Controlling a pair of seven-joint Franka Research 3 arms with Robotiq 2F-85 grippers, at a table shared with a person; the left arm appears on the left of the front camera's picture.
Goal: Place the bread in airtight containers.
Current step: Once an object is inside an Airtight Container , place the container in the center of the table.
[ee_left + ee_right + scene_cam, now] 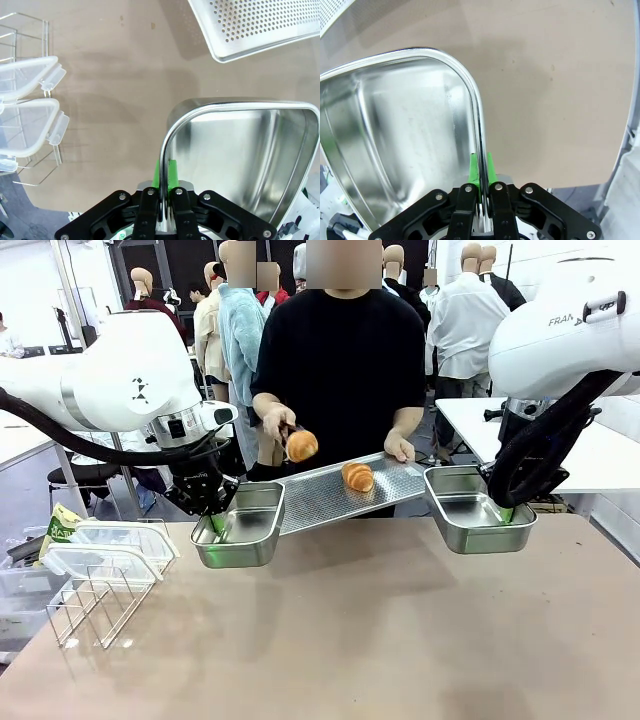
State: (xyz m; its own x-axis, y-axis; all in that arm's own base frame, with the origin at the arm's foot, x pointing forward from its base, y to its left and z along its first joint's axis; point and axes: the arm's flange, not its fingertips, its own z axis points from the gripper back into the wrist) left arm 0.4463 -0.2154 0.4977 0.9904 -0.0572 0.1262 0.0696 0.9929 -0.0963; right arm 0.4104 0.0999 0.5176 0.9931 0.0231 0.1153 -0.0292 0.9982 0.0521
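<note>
Left end effector [164,175] and right end effector [480,171] each pinch closed, apparently angled downward.

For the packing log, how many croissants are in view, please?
2. The first croissant is held up by the person, above the tray's left end; the second croissant lies on that tray. The left container and right container look empty.

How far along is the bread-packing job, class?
Done: both lids off, lying on the wire rack. In hand: the left fingers grip the left container, the right fingers the right container, both empty; a person lifts one croissant with tongs. Left: it and the second croissant on the tray go in, then lids clip on.
</note>
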